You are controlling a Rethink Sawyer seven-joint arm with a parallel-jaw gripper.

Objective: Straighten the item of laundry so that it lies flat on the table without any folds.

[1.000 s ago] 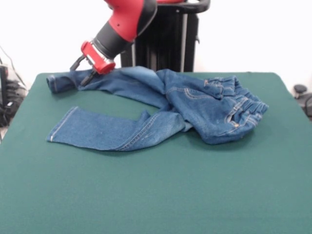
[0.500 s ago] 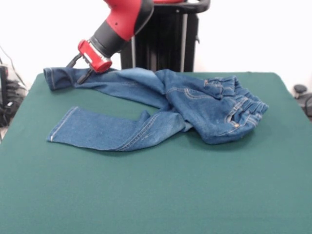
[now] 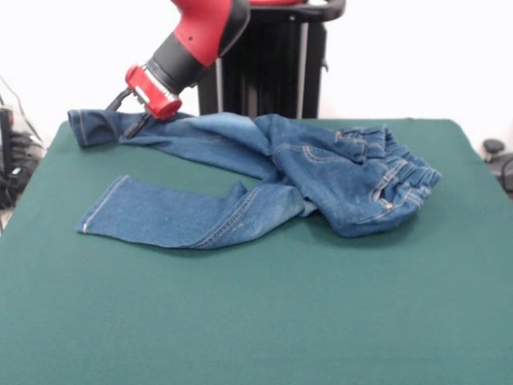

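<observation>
The blue denim jeans (image 3: 304, 172) lie rumpled on the dark green table (image 3: 256, 321). The bunched waistband (image 3: 401, 180) is at the right. One leg (image 3: 168, 216) lies flat toward the left front. The other leg (image 3: 184, 132) stretches to the far left, its cuff (image 3: 84, 127) resting on the table. My gripper (image 3: 127, 116) is open at this far leg just behind the cuff, near the table's far left corner.
The robot's black pedestal (image 3: 272, 60) stands behind the table's far edge. Dark gear (image 3: 16, 152) sits off the table's left side and a small dark object (image 3: 493, 148) off its right side. Bare green felt fills the near half of the table.
My gripper has moved the far leg slightly to the left. The cuff is still on the table. The rest of the jeans have not moved.
</observation>
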